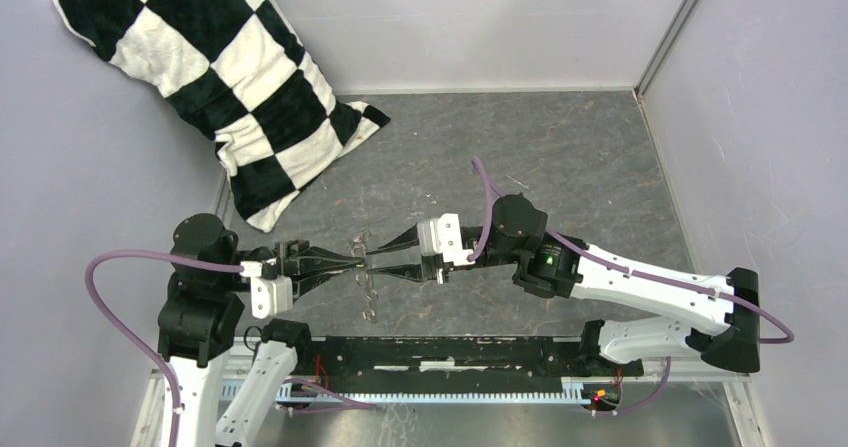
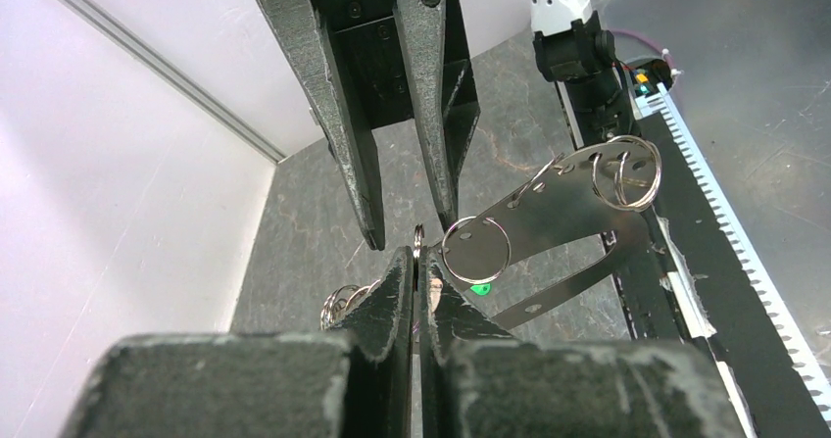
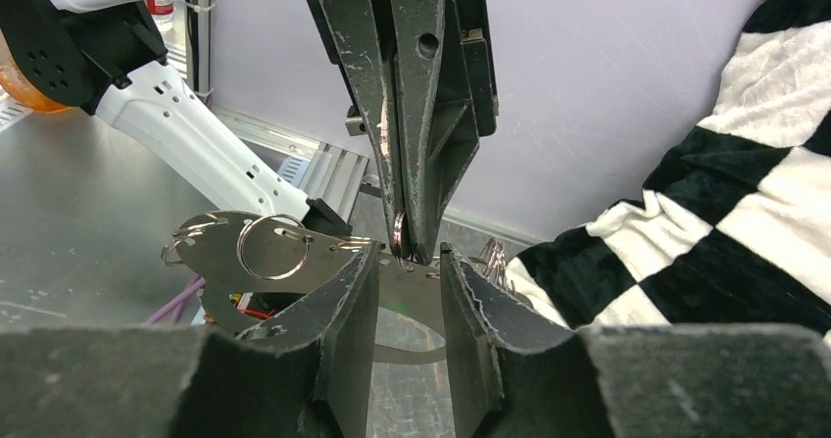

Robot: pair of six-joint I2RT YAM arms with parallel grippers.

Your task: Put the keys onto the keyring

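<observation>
Left gripper (image 1: 357,261) clamped shut on keyring (image 2: 559,213) rim, right gripper (image 1: 375,261) jaws part-open & empty just beside keyring: close right squarely on keyring's clamped end w/o tugging.

Pale lilac walls (image 1: 460,17) are enclosing a dark grey, marble-veined worktop (image 1: 580,157) under soft, even light, while a black-and-white chequered plush pillow (image 1: 230,77) is leaning into the far left corner and a brushed steel sheet (image 1: 500,422) is gleaming along the near edge.
</observation>
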